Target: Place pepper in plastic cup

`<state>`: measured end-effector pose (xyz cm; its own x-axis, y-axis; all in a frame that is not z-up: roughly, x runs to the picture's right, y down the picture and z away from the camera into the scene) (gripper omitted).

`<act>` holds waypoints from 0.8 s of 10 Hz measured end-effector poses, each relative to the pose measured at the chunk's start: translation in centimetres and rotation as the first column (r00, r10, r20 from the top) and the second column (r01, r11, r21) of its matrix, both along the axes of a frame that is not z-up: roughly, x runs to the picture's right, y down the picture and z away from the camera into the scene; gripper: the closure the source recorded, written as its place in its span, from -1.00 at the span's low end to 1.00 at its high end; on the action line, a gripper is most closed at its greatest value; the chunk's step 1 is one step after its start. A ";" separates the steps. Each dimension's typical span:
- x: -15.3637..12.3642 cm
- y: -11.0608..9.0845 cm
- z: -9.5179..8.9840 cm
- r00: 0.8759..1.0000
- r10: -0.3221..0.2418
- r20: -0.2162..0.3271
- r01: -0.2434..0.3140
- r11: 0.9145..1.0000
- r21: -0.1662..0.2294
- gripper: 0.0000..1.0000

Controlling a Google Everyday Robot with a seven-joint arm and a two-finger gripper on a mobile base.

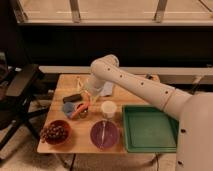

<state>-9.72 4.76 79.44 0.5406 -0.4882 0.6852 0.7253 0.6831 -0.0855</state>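
The pepper (80, 108) is slender and orange-red. It lies tilted at the left middle of the wooden table, its lower end at the rim of the short blue plastic cup (68, 109). My gripper (86, 98) hangs from the pale arm well above the pepper's upper end. It does not touch the pepper.
A taller white cup (108, 108) stands right of the pepper. A purple plate (104, 134) and a red bowl of grapes (55, 132) sit at the table's front. A green tray (150, 128) is at the right, a dark block (72, 97) behind the blue cup, and a chair (17, 95) at the left.
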 end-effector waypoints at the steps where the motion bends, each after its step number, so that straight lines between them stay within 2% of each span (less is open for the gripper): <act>1: -1.0 0.7 0.6 1.000 -0.010 0.017 0.010 1.000 -0.023 -0.30; 3: -2.1 1.7 1.7 0.999 -0.019 0.027 0.021 0.998 -0.066 -0.30; 7: -1.2 3.3 4.0 0.998 -0.047 -0.029 0.043 0.989 -0.139 -0.30; 8: -1.0 3.6 4.4 0.998 -0.051 -0.042 0.044 0.987 -0.152 -0.25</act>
